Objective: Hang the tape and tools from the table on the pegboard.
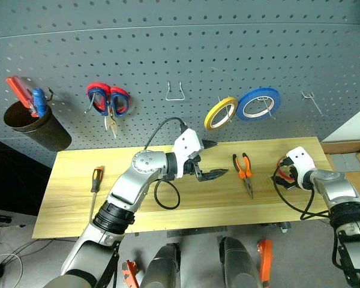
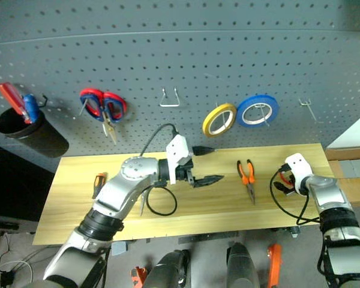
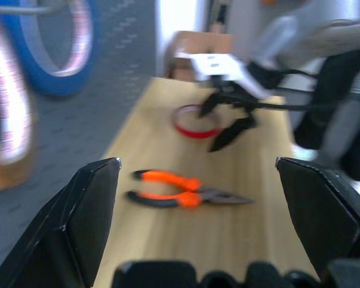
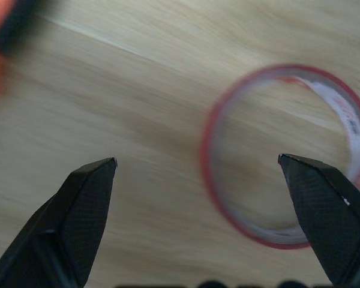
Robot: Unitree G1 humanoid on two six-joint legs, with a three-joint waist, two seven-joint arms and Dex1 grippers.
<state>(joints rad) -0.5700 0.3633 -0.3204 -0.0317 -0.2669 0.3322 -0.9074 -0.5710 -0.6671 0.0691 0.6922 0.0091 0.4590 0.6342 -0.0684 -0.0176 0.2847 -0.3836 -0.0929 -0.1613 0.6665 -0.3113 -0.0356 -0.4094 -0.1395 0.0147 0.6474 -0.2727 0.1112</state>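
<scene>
A wooden table (image 1: 66, 210) stands against a grey pegboard (image 1: 180, 54). The left gripper (image 1: 211, 159) hovers over the table's middle, fingers spread wide and empty, pointing toward the right end. Pliers (image 1: 244, 171) lie just beyond it, toward the right. The right gripper (image 1: 280, 177) is near the right end, jaws fully apart and holding nothing, poised over the red tape (image 4: 288, 156), which lies flat on the wood near the right edge. A screwdriver (image 1: 95, 183) lies near the left edge. On the pegboard hang red-and-blue scissors (image 1: 108, 102), a yellow roll (image 1: 221, 113), a blue roll (image 1: 258, 103) and a dark cup (image 1: 36, 129).
</scene>
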